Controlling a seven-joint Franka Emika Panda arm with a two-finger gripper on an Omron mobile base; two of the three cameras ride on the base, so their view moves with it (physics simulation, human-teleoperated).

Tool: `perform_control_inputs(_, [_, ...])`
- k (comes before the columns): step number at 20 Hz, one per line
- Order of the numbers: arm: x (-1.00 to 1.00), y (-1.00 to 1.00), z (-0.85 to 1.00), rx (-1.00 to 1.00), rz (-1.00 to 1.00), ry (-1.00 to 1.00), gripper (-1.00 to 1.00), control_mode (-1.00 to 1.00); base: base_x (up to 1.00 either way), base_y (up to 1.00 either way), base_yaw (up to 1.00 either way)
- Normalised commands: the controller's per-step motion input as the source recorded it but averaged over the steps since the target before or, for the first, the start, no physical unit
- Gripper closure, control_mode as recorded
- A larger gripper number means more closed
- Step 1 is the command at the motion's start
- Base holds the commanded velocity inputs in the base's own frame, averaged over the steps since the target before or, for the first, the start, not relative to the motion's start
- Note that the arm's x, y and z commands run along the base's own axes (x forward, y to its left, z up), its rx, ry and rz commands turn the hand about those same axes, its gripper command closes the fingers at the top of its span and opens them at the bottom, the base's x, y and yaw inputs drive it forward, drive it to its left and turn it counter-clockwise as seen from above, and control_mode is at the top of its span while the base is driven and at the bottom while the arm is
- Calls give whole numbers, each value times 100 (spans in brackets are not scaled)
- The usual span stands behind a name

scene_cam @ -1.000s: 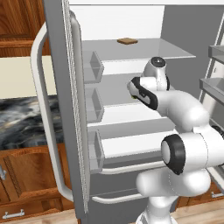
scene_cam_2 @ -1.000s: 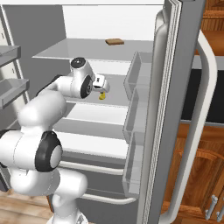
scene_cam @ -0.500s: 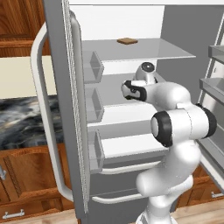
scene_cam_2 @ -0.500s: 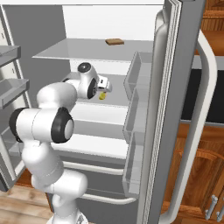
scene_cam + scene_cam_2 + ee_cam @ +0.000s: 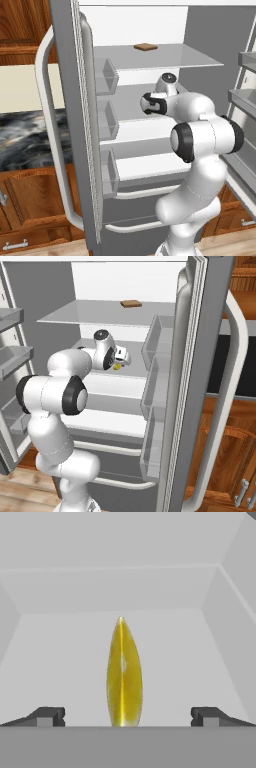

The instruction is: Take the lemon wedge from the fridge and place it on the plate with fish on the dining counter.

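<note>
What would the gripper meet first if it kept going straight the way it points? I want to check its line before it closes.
Probably the lemon wedge: in the hand view it stands centred between the open gripper fingertips, on the fridge shelf. How far ahead it lies is unclear.

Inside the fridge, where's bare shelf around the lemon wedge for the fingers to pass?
Bare white shelf lies on both sides of the lemon wedge, out to the side walls. The open gripper straddles it. The upper shelf is bare except the brown slab.
</note>
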Motion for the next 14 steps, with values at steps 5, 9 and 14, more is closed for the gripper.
perform_control_inputs(5, [-2, -1, 0, 0, 0, 0, -100, -100, 0, 0, 0])
perform_control_inputs(9, [39, 1, -9, 0, 0, 0, -100, -100, 0, 0, 0])
perform_control_inputs(14, [20, 0, -6, 0, 0, 0, -100, -100, 0, 0, 0])
